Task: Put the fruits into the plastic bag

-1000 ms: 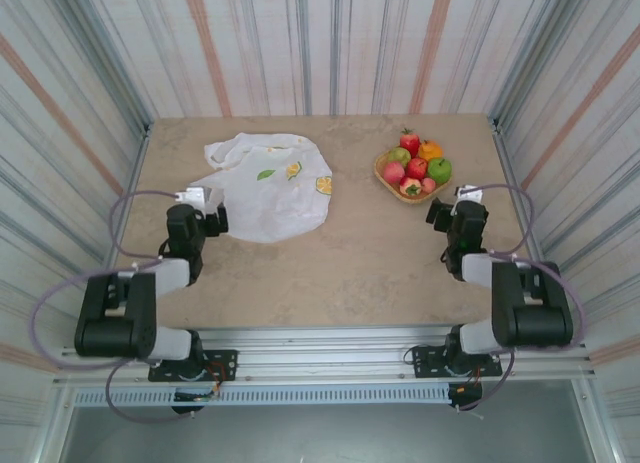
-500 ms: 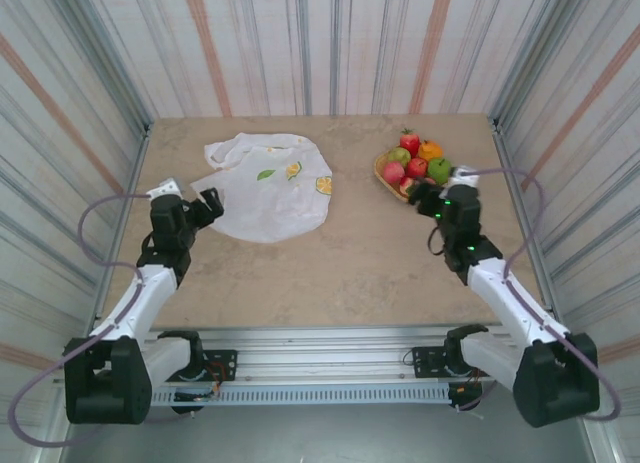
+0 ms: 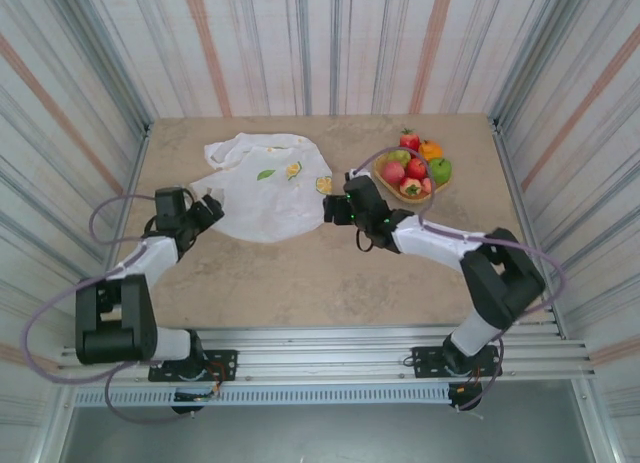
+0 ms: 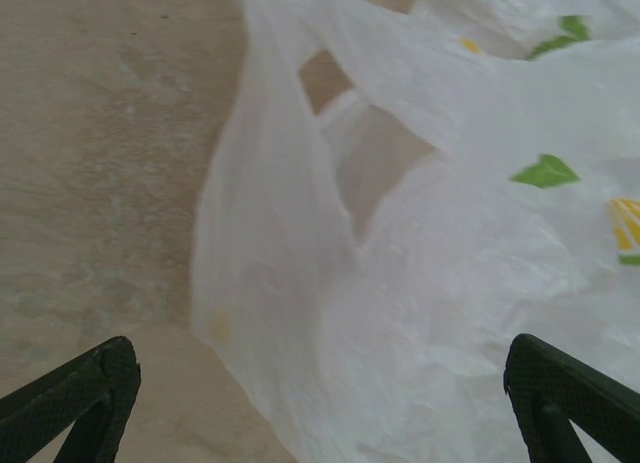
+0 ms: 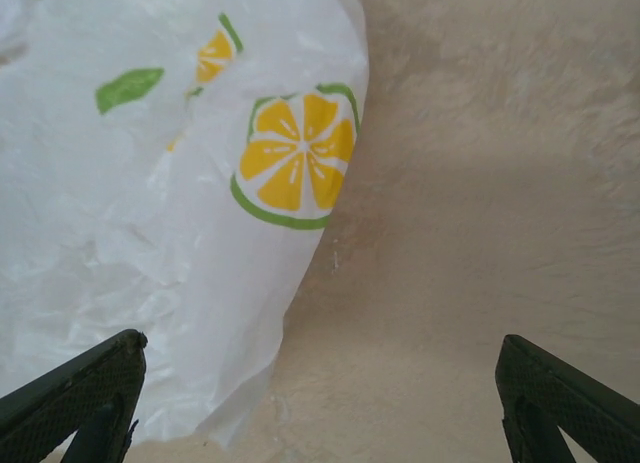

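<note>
The plastic bag (image 3: pixel 265 188) lies flat on the table, white with lemon and leaf prints. The fruits (image 3: pixel 415 167), red, green and orange, are piled in a woven tray (image 3: pixel 381 172) at the back right. My left gripper (image 3: pixel 207 209) is open at the bag's left edge. In the left wrist view the bag (image 4: pixel 430 283) and a handle loop (image 4: pixel 270 183) lie just ahead of the left gripper (image 4: pixel 325 408). My right gripper (image 3: pixel 334 206) is open at the bag's right edge. In the right wrist view the bag's rim (image 5: pixel 250 333) lies between the right gripper's (image 5: pixel 320 403) spread fingers.
Striped walls close in the table on three sides. Bare tabletop (image 3: pixel 330 273) stretches between the bag and the arm bases. The right arm reaches across in front of the tray.
The right arm swung left from beside the tray to the bag's right edge. The left gripper stayed at the bag's left edge. Bag and fruits have not moved.
</note>
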Robot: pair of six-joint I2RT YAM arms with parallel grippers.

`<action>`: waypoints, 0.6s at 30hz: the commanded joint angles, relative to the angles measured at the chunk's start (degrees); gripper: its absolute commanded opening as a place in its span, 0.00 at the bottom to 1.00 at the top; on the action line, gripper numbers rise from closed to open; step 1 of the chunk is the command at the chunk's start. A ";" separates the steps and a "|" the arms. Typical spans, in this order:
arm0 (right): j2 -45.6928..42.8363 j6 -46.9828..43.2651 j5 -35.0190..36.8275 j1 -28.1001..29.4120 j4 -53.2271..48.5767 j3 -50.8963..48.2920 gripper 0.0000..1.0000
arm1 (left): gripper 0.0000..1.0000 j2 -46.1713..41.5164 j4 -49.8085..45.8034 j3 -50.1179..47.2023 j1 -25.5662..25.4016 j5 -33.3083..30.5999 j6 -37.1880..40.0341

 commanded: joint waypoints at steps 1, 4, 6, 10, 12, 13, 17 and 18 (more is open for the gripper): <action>4.90 4.25 -3.31 0.05 -2.37 4.16 0.88 | 0.97 5.73 0.50 4.99 0.56 3.49 -0.21; 9.07 4.75 -5.49 -0.14 -1.69 6.92 0.80 | 0.84 10.80 0.88 8.24 0.81 7.07 0.10; 11.53 4.75 -6.27 -0.51 -1.45 8.76 0.74 | 0.72 12.51 2.42 8.84 0.76 9.91 0.11; 15.69 5.25 -8.88 -2.88 -1.63 13.01 0.61 | 0.49 10.87 8.11 5.72 0.34 16.88 -0.27; 17.74 4.95 -9.89 -4.26 -1.56 15.62 0.57 | 0.41 7.72 11.83 1.99 -1.08 19.34 -1.34; 18.94 4.67 -10.32 -4.90 -1.96 17.47 0.55 | 0.38 5.25 13.86 -0.17 -2.64 20.16 -1.61; 25.44 3.16 -13.54 -6.95 -5.56 27.93 0.50 | 0.34 -5.43 14.99 -7.70 -13.27 15.18 -0.33; 26.96 2.64 -14.50 -7.17 -6.55 30.53 0.50 | 0.34 -7.35 15.01 -8.76 -17.00 13.57 0.03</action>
